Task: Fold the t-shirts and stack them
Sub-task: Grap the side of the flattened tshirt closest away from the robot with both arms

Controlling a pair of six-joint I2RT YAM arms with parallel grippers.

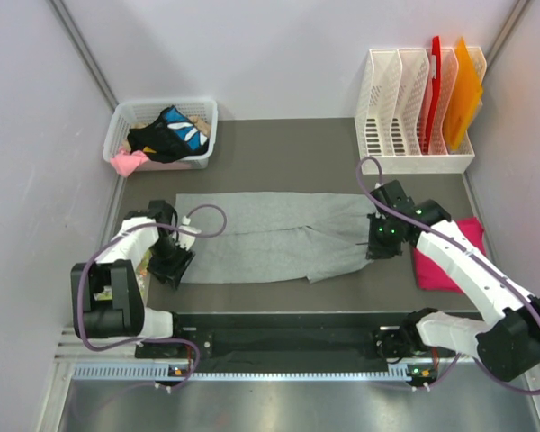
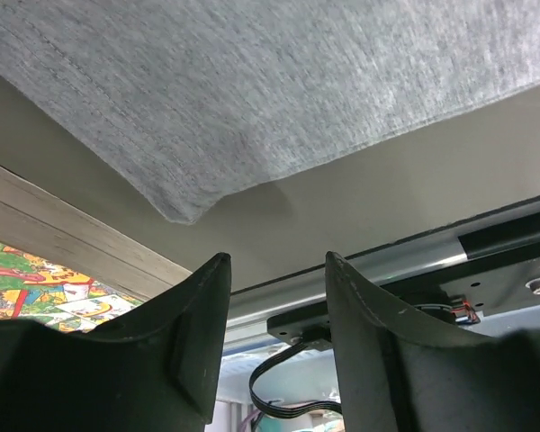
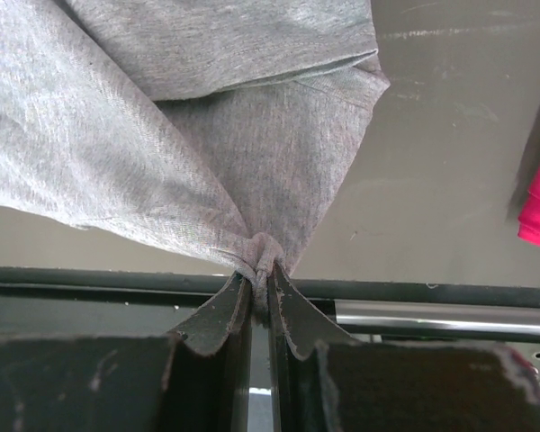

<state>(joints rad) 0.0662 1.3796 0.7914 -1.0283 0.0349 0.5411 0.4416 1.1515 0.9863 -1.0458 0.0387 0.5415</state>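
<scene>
The light grey t-shirt (image 1: 270, 236) lies spread in a long band across the dark mat. Its near left corner (image 2: 184, 209) rests flat just beyond my left gripper (image 2: 277, 261), whose jaws stand open with nothing between them. That left gripper (image 1: 173, 263) sits at the shirt's left edge. At the shirt's right end, my right gripper (image 3: 261, 274) is shut on a bunched pinch of the grey cloth (image 3: 207, 153). From above, the right gripper (image 1: 384, 241) shows at that same end. A folded pink t-shirt (image 1: 445, 256) lies on the right, partly under the right arm.
A white basket (image 1: 162, 135) of clothes stands at the back left. At the back right, a white file rack (image 1: 414, 112) holds red and orange folders (image 1: 454, 90). A metal rail (image 1: 279, 337) runs along the near edge.
</scene>
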